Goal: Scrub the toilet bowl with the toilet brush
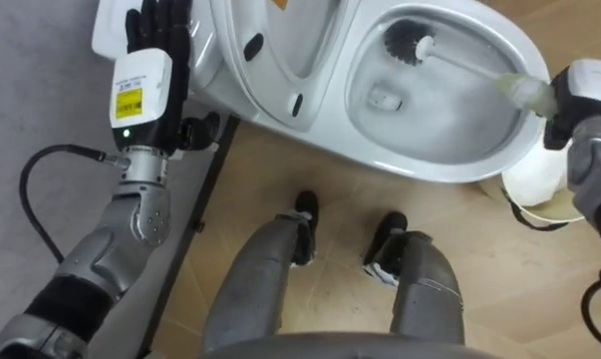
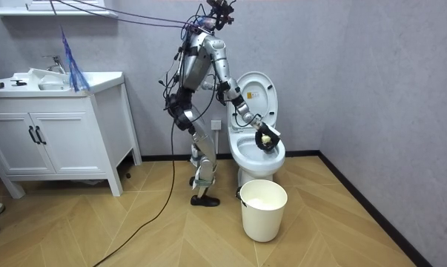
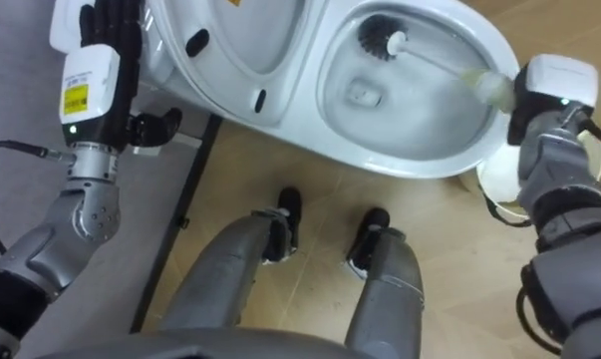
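Toilet brush (image 1: 459, 62) lay inside the toilet bowl (image 1: 435, 165), its black bristle head pressed against the far inner wall and its white handle slanting across the bowl to the robot's right hand (image 1: 571, 105). That hand was closed around the pale grip end of the handle, at the bowl's rim on the robot's right. A little water sat at the bottom of the bowl.

A sticker (image 2: 253, 93) showed on the underside of the raised lid (image 2: 264, 80), its print too small to read. The toilet seat (image 1: 270, 80) stood raised as well.

A white bucket (image 2: 264, 211) stood on the wooden floor just beside the toilet, near the right hand. What it held could not be made out.

The left hand (image 1: 150, 75) was up beside the raised seat, in front of the white cistern (image 1: 109, 30). Its black fingers (image 1: 160, 25) were straight and together, holding nothing. Whether they touched the porcelain could not be told. The robot stood facing the bowl.
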`<state>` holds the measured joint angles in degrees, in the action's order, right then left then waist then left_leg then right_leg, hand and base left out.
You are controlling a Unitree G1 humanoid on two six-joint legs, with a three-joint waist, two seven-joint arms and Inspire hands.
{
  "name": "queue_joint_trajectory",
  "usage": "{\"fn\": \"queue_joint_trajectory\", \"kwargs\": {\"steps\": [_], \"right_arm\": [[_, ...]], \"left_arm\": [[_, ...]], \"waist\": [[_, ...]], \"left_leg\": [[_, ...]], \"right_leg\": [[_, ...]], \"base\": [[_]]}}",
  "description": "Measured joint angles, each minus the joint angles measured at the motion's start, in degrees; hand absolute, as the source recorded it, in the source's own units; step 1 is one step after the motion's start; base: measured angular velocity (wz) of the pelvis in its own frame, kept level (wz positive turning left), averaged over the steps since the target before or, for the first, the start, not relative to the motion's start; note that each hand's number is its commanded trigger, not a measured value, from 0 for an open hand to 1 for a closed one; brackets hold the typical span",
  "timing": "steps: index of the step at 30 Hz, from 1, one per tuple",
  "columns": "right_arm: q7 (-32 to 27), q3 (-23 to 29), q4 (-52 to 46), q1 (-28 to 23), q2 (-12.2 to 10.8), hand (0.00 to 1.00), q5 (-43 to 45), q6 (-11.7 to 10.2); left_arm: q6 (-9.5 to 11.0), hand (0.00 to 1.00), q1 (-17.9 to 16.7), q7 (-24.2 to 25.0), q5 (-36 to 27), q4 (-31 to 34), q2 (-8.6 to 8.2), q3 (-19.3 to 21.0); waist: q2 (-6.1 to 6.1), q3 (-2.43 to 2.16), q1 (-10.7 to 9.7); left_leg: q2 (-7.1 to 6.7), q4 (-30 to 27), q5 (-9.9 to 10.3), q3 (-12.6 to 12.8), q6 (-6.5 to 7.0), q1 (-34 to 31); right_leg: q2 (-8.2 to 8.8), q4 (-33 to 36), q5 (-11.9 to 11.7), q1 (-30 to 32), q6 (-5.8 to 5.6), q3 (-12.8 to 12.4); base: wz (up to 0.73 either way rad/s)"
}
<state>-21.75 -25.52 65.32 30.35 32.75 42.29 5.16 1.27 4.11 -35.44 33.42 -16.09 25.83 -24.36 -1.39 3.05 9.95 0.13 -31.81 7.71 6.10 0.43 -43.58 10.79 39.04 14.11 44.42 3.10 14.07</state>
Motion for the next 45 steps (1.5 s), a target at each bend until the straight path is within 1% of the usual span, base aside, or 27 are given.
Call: {"fn": "queue_joint_trajectory", "kwargs": {"steps": [3, 4, 5, 6, 7, 8, 9, 10, 11, 13, 15, 16, 18, 19, 24, 28, 29, 31, 33, 36, 38, 39, 41, 42, 43, 44, 45], "right_arm": [[0.0, -1.3, -1.7, -0.4, -0.7, 1.0, 6.0, 1.9], [0.5, -2.7, -3.4, -1.5, -0.6, 1.0, 8.2, 2.8], [1.6, -3.8, -5.4, -3.0, -0.6, 1.0, 11.0, 3.6], [2.0, -4.8, -6.0, -3.7, -0.7, 1.0, 12.0, 3.9], [2.4, -7.2, -6.7, -5.4, -1.0, 1.0, 13.0, 4.6], [3.7, -9.1, -6.9, -7.2, -1.9, 1.0, 13.5, 5.6], [4.1, -9.2, -6.9, -8.2, -2.7, 1.0, 13.2, 6.6], [4.6, -8.6, -6.8, -9.5, -3.8, 1.0, 11.4, 8.7], [5.0, -8.0, -6.8, -10.2, -4.1, 1.0, 10.2, 9.4], [5.4, -7.9, -6.5, -11.1, -4.2, 1.0, 8.2, 9.4], [5.6, -7.9, -6.3, -12.2, -4.2, 1.0, 6.8, 9.3], [5.6, -7.9, -5.8, -12.4, -4.4, 1.0, 6.5, 9.2], [5.5, -7.9, -5.5, -12.3, -4.5, 1.0, 6.2, 9.3], [5.4, -7.5, -5.3, -12.3, -4.5, 1.0, 6.0, 9.2], [3.7, -6.6, -2.2, -13.8, -4.2, 1.0, 4.2, 8.3], [3.7, -4.0, -1.9, -16.7, -3.8, 1.0, 2.6, 6.6], [3.7, -3.3, -1.9, -17.6, -3.8, 1.0, 2.4, 6.0], [3.7, -1.8, -1.6, -19.2, -3.8, 1.0, 2.0, 5.4], [3.8, -0.7, -1.4, -21.0, -3.9, 1.0, 1.6, 5.1], [4.2, 0.5, -1.5, -23.4, -4.5, 1.0, 1.3, 4.6], [4.4, 2.2, -1.3, -26.1, -6.0, 1.0, 1.7, 4.8], [4.4, 2.3, -1.3, -26.8, -6.4, 1.0, 1.7, 4.7], [4.6, 4.5, -1.1, -30.5, -7.8, 1.0, 1.5, 4.6], [4.9, 5.8, -1.6, -32.6, -8.7, 1.0, 0.7, 4.7], [5.1, 6.7, -1.8, -33.5, -9.1, 1.0, 0.4, 4.7], [5.7, 8.3, -2.0, -34.9, -10.1, 1.0, -0.2, 4.6], [6.2, 9.0, -2.3, -35.7, -10.6, 1.0, -0.3, 4.6]], "left_arm": [[-1.0, 0.0, 0.3, 1.0, 0.0, -0.2, -0.63, 0.0], [-1.0, 0.0, 0.6, 1.5, 0.0, -0.6, -0.79, -0.2], [-0.9, 0.0, 0.7, 2.3, -0.1, -0.6, -1.05, -0.3], [-0.9, 0.0, 0.7, 2.5, -0.1, -0.8, -1.41, -0.5], [-0.9, 0.0, 0.9, 2.8, -0.2, -1.4, -2.37, -1.3], [-0.9, 0.0, 0.8, 3.3, -0.6, -1.5, -2.99, -1.8], [-0.9, 0.0, 0.7, 3.6, -0.9, -1.5, -3.21, -2.0], [-0.9, 0.0, 0.1, 3.6, -1.5, -1.5, -3.41, -2.2], [-1.0, 0.0, -0.6, 3.5, -2.1, -1.5, -3.82, -2.1], [-1.1, 0.0, -1.6, 3.5, -2.5, -1.7, -4.78, -1.6], [-1.2, 0.0, -2.3, 3.4, -2.9, -1.9, -4.95, -1.4], [-1.2, 0.0, -2.8, 3.3, -2.9, -2.0, -4.97, -1.4], [-1.1, 0.0, -3.4, 3.1, -3.0, -2.0, -4.97, -1.4], [-1.0, 0.0, -3.6, 2.7, -2.9, -1.9, -4.97, -1.4], [-1.0, 0.0, -4.6, 2.8, -2.9, -2.1, -4.96, -1.7], [-0.7, 0.0, -6.1, 3.2, -4.0, -2.2, -4.85, -1.2], [-0.3, 0.0, -6.6, 3.3, -4.0, -2.5, -4.54, -0.7], [0.3, 0.0, -7.2, 3.5, -4.0, -3.6, -4.57, 0.2], [1.0, 0.0, -7.9, 3.9, -4.0, -5.5, -4.57, 1.5], [1.3, 0.0, -9.7, 4.8, -4.0, -8.0, -4.59, 4.2], [1.3, 0.0, -11.0, 5.5, -4.2, -11.2, -4.73, 5.7], [1.3, 0.0, -11.6, 6.0, -4.3, -11.9, -4.71, 6.3], [1.2, 0.0, -15.4, 7.7, -5.5, -13.6, -5.01, 9.2], [0.9, 0.0, -18.0, 8.8, -7.2, -14.9, -5.04, 11.0], [0.2, 0.0, -19.2, 9.7, -8.2, -15.5, -5.07, 11.9], [-1.7, 0.0, -21.6, 11.3, -10.1, -17.4, -5.39, 13.3], [-2.6, 0.0, -22.5, 11.9, -11.3, -18.5, -5.71, 14.1]], "waist": [[-0.55, -0.18, 0.5], [-0.98, -0.4, 1.0], [-1.78, -0.62, 1.4], [-2.71, -0.6, 1.5], [-4.5, -0.86, 1.6], [-5.5, -1.0, 2.1], [-5.96, -1.08, 2.7], [-6.83, -1.5, 2.9], [-7.38, -1.88, 2.7], [-7.7, -2.04, 2.7], [-7.79, -1.99, 2.7], [-7.64, -1.84, 2.7], [-7.57, -1.79, 2.7], [-7.32, -1.61, 2.7], [-7.05, -1.44, 2.6], [-6.3, -1.37, 1.4], [-5.55, -1.3, 1.1], [-4.73, -1.32, 1.1], [-4.32, -1.23, 0.9], [-3.05, -1.48, 0.8], [-1.99, -2.07, 0.6], [-1.6, -2.14, 0.5], [-0.63, -2.62, 0.3], [-0.16, -2.9, 0.2], [-0.04, -2.99, 0.1], [0.6, -3.07, -0.5], [0.88, -3.09, -0.7]], "left_leg": [[0.35, 0.0, 0.2, 0.1, 0.35, 0.2], [0.46, 0.1, 0.4, 0.0, 0.62, 0.3], [0.6, 0.2, 0.5, -0.3, 0.62, 0.3], [0.75, 0.3, 0.5, -0.7, 0.61, 0.4], [0.91, 0.5, 0.5, -1.5, 0.6, 0.6], [1.04, 0.7, 0.5, -1.4, 0.6, 1.0], [1.03, 1.3, 0.5, -1.4, 0.6, 1.1], [0.93, 1.8, 0.5, -1.4, 0.61, 1.2], [0.83, 2.4, 0.4, -1.3, 0.57, 1.5], [0.88, 3.2, 0.4, -1.0, 0.51, 2.6], [1.12, 3.8, 0.3, -1.0, 0.32, 3.7], [1.17, 4.2, 0.2, -1.0, 0.24, 4.3], [1.25, 4.0, 0.2, -0.6, 0.24, 4.3], [1.25, 4.0, 0.2, -0.3, 0.25, 4.3], [0.95, 4.3, 0.2, -0.1, 0.26, 5.9], [-0.01, 4.1, 0.3, -0.1, 0.29, 7.3], [-0.35, 4.0, 0.3, 0.1, 0.35, 7.9], [-0.42, 3.9, 0.8, 0.0, 0.28, 9.2], [-0.24, 3.9, 1.1, 0.0, 0.23, 11.3], [0.36, 4.2, 1.5, 0.0, -0.22, 14.6], [0.73, 5.1, 1.6, -0.1, -0.25, 17.9], [0.78, 5.6, 1.6, -0.1, -0.27, 18.9], [0.97, 7.3, 1.7, -0.1, -0.53, 23.4], [1.24, 8.1, 2.0, -0.1, -0.88, 25.6], [1.38, 8.4, 2.2, -0.1, -1.07, 26.6], [1.46, 9.0, 2.3, 0.0, -1.21, 28.7], [1.46, 9.5, 2.4, -0.1, -1.38, 29.9]], "right_leg": [[0.0, -0.3, -0.3, -0.2, 0.17, 0.5], [-0.16, -0.3, -0.3, -0.3, 0.21, 0.6], [-0.64, -0.9, -0.5, -0.6, -0.03, 0.7], [-1.0, -1.6, -0.8, -1.3, -0.07, 1.1], [-1.49, -2.7, -1.2, -2.3, -0.11, 1.8], [-1.96, -3.5, -1.5, -2.8, -0.19, 1.8], [-1.98, -3.7, -1.6, -3.0, -0.14, 1.8], [-1.9, -4.0, -1.6, -3.0, -0.14, 1.9], [-1.86, -4.4, -1.7, -3.1, -0.15, 1.9], [-1.94, -4.9, -1.8, -3.9, -0.1, 1.8], [-2.12, -6.0, -1.8, -5.1, -0.04, 1.9], [-2.16, -6.4, -1.8, -5.7, 0.02, 2.0], [-2.13, -6.5, -1.5, -5.8, 0.02, 2.0], [-2.07, -6.5, -1.4, -5.8, -0.01, 1.9], [-1.86, -7.0, -0.9, -7.4, -0.46, 1.8], [-0.87, -5.7, 0.3, -8.4, -0.85, 1.2], [-0.7, -4.8, 0.9, -8.4, -0.87, 0.8], [-0.76, -4.3, 1.4, -9.3, -0.85, 0.3], [-0.88, -4.5, 1.7, -11.6, -0.79, 0.4], [-1.31, -5.8, 2.1, -15.1, -0.6, 0.4], [-1.86, -7.6, 2.1, -18.9, -0.57, 1.1], [-1.94, -8.0, 2.1, -19.9, -0.55, 1.2], [-2.5, -10.4, 2.2, -24.9, -0.67, 1.8], [-3.02, -11.7, 2.3, -27.4, -0.82, 1.8], [-3.26, -12.4, 2.3, -28.5, -0.86, 1.9], [-3.57, -13.5, 2.3, -30.7, -1.03, 1.8], [-3.75, -14.0, 2.3, -31.7, -1.13, 1.7]], "base": [[-0.11], [0.0], [0.0], [0.16], [0.14], [0.09], [-0.05], [-0.08], [-0.08], [-0.07], [0.0], [0.0], [0.0], [0.0], [0.01], [0.02], [0.0], [-0.07], [-0.08], [-0.12], [0.0], [0.0], [0.0], [0.0], [0.0], [0.0], [0.0]]}}
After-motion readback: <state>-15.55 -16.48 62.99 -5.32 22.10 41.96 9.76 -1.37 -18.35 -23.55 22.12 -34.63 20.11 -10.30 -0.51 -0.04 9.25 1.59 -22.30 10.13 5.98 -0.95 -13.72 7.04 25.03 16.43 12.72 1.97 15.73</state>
